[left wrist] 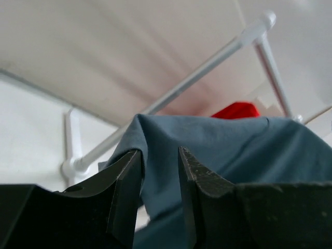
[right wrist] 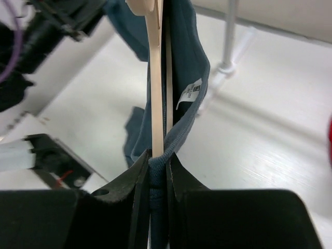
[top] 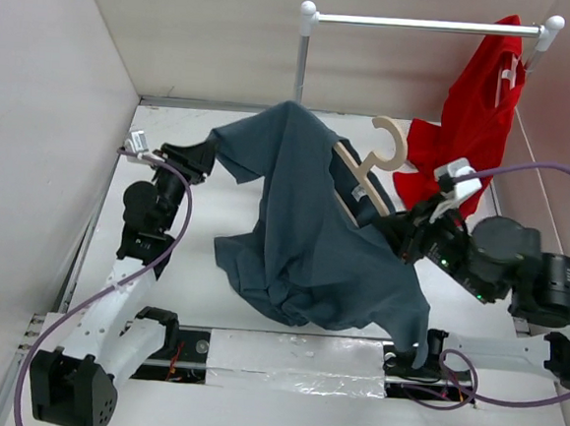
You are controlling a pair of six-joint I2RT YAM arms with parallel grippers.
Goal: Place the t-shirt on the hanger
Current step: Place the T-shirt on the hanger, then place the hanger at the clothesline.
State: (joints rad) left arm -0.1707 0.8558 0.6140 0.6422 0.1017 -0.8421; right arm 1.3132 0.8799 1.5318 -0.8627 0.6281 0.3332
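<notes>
The blue-grey t-shirt [top: 308, 235] hangs in a bunched drape between both grippers, its lower part resting on the table. The cream hanger [top: 389, 147] sticks out of the shirt's neck at the upper right, hook up. My left gripper [top: 211, 153] is part open around a raised edge of the shirt at the left; in the left wrist view, fabric [left wrist: 233, 145] fills the gap between its jaws [left wrist: 160, 151]. My right gripper [top: 398, 225] is shut on the hanger's arm [right wrist: 154, 78] together with the shirt's ribbed collar [right wrist: 189, 62]; its tips [right wrist: 157, 158] pinch both.
A silver rail [top: 428, 25] with white ball ends stands at the back. A red garment [top: 475, 119] hangs from its right end, close behind the right arm. White walls close in the table on the left, back and right. The rail's post [right wrist: 228, 46] is beyond the hanger.
</notes>
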